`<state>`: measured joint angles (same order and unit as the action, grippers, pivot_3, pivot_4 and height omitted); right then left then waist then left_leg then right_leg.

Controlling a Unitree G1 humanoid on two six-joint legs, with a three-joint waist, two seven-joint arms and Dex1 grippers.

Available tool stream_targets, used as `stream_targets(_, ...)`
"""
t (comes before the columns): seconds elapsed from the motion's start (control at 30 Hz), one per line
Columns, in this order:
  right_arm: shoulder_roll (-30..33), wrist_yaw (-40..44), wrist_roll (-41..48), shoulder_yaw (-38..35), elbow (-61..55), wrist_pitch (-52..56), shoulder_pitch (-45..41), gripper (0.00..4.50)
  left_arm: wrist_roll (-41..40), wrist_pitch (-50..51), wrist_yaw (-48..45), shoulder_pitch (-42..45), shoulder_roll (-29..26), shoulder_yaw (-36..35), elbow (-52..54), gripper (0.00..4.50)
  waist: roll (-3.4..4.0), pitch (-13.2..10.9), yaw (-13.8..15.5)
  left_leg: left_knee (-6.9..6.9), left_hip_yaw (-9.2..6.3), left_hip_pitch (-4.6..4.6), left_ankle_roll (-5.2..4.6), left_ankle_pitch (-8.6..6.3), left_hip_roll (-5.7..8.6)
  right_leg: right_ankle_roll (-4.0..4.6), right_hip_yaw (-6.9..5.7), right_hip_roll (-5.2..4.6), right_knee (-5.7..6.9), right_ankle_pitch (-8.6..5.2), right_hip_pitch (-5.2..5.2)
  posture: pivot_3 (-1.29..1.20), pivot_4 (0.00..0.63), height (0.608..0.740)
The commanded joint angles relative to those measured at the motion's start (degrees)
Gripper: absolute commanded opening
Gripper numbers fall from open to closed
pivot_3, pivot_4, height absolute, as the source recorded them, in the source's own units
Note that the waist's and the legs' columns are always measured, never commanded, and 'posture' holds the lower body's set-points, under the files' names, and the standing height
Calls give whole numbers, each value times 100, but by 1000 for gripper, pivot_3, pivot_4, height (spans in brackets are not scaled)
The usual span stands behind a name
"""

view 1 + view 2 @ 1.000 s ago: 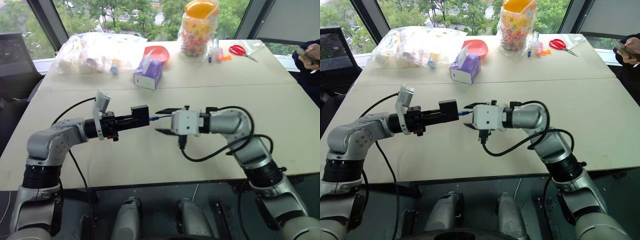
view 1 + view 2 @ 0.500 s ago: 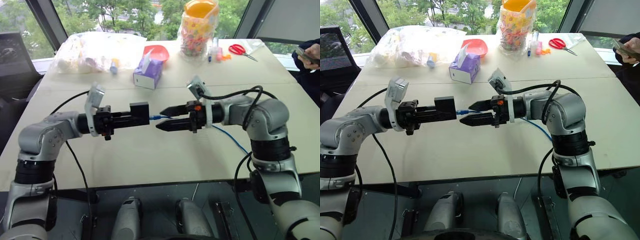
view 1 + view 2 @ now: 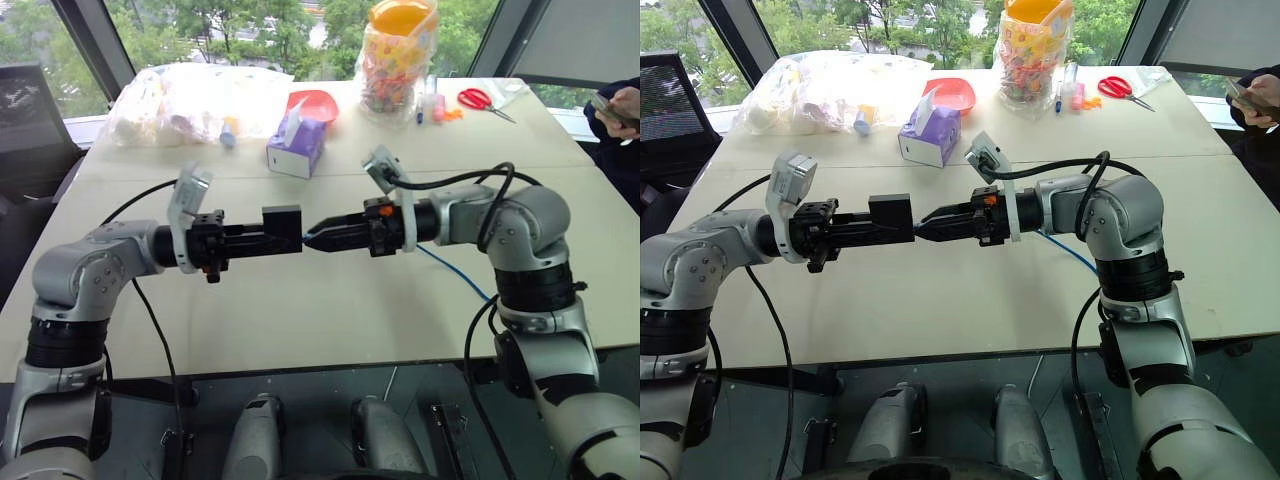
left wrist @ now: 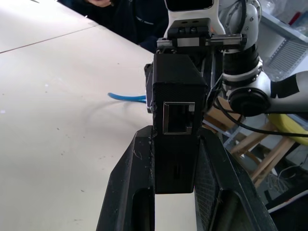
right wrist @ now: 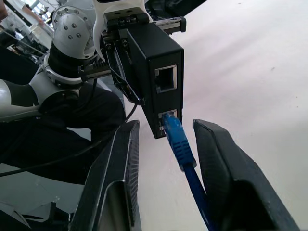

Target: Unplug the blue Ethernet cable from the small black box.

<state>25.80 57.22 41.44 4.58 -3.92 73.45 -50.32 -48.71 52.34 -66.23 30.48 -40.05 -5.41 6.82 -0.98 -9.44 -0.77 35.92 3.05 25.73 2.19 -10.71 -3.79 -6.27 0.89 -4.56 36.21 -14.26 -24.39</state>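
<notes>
Your left claw [image 3: 262,238] clamps the small black box [image 5: 156,86]; your right claw [image 5: 163,144], fingers apart, straddles the blue Ethernet cable [image 5: 180,147]. Pinch its stiff plug boot, not the limp cord.

Small black box [image 5: 156,82]: matt plastic, smooth faces, metal-lined ports. Blue Ethernet cable [image 5: 180,144]: smooth, slightly glossy plastic boot and sheath. Left gripper [image 4: 175,192]: black matt plastic fingers [image 4: 127,187], fine scratches, mesh-like textured inner pads. Right gripper [image 5: 163,159]: black fingers [image 5: 219,163], matt, faintly grainy. Pale table top [image 3: 300,320]: smooth, matt, lightly speckled. Purple tissue box [image 3: 297,147]: cardboard, white paper tissue on top. Clear plastic bags [image 3: 190,100]: glossy, crinkled. Red-handled scissors [image 3: 485,103]: shiny plastic handles.
</notes>
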Motion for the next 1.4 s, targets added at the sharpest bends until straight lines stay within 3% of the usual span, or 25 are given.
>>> stream_targets(0.03, 29, 56, 157, 66, -85, -2, -198, 2120, -145, -2, -24, 55, -26, -86, 186, 507, 0, 0, -2, 0, 0, 0, 0, 0, 0, 0, 0, 0, 0, 0, 0, 0, 150, 735)
stream_targets(0.73, 210, 135, 256, 193, -141, -72, -196, 2120, -138, -53, -38, -45, -66, -79, 273, 507, 0, 0, -4, 0, 0, 1, 0, 0, 0, 0, 0, 0, 0, 0, -2, 0, 150, 735)
stream_targets(0.8, 209, 125, 272, 199, -151, -74, -190, 1576, -145, -50, -32, -56, -63, -78, 298, 507, 0, 0, -3, -1, 0, 1, 0, 0, 0, 0, 0, 0, 0, 0, -2, 0, 150, 735)
stream_targets(0.93, 191, 108, 280, 219, -149, -87, -191, 39, -130, -60, -66, -36, -69, -54, 281, 507, 0, 0, -3, 0, 0, 2, 0, 0, 0, 0, 0, 0, -1, 0, -3, 0, 150, 735)
stream_targets(1.4, 381, 97, 198, 154, -56, -126, -119, 39, -120, -58, -106, -30, -142, -73, 325, 507, 0, -1, -2, -1, 0, 3, 0, 0, 0, 1, 0, 0, -1, 0, -4, 0, 150, 735)
